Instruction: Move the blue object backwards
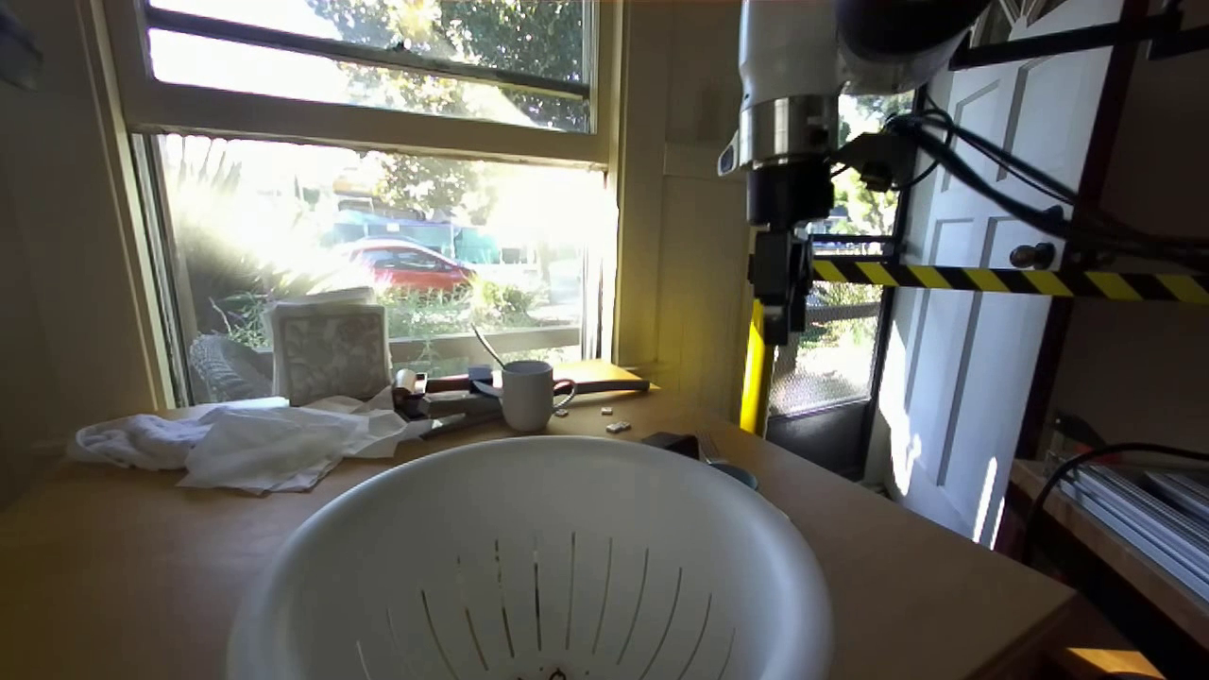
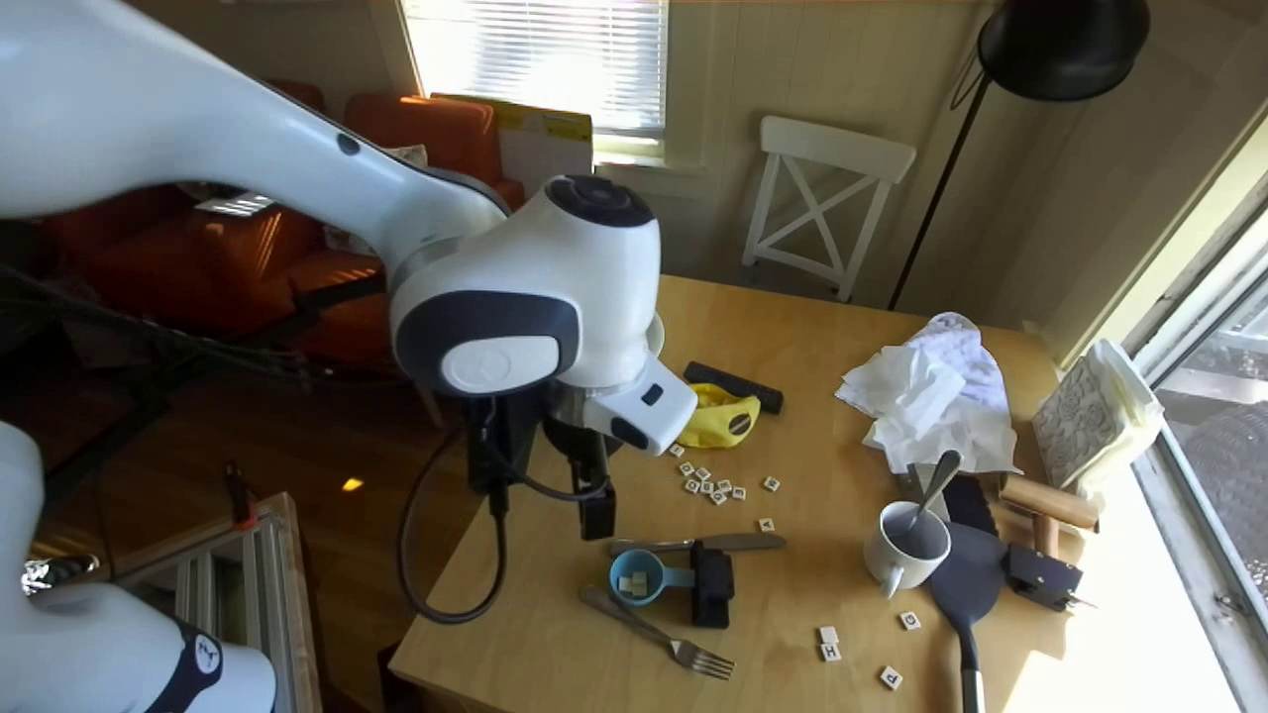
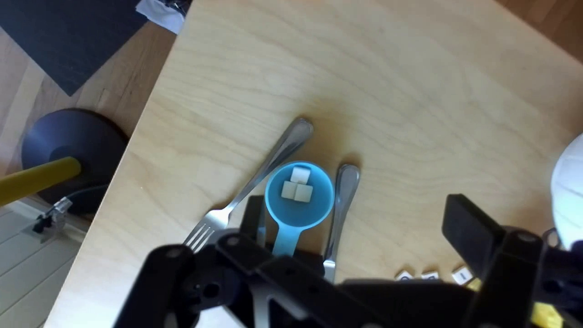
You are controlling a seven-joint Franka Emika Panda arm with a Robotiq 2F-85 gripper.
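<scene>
- The light-blue measuring cup lay on the wooden table, between a fork and a table knife; three small pale tiles sat in its bowl, plain faces up;
- the cup's handle ran to a black block; whether it rested on the block or only against it could not be told;
- the gripper hung above the table, its two fingers well apart; in the wrist view its body covered the end of the cup's handle;
- a white mug stood upright in both exterior views, a piece of cutlery leaning in it; the lower end was hidden;
- a white colander with long slots stood on the same table; in an exterior view its rim hid part of the cup;
- a yellow pouch lay beside a black remote control; its contents were out of sight, and the dark patch on it was too small to read;
- loose letter tiles lay about; on the mug's side two looked like H and P, another G or O; one near the knife looked like A; the cluster by the pouch could not be read surely;
- a round emblem on the robot arm was too small to make out
</scene>
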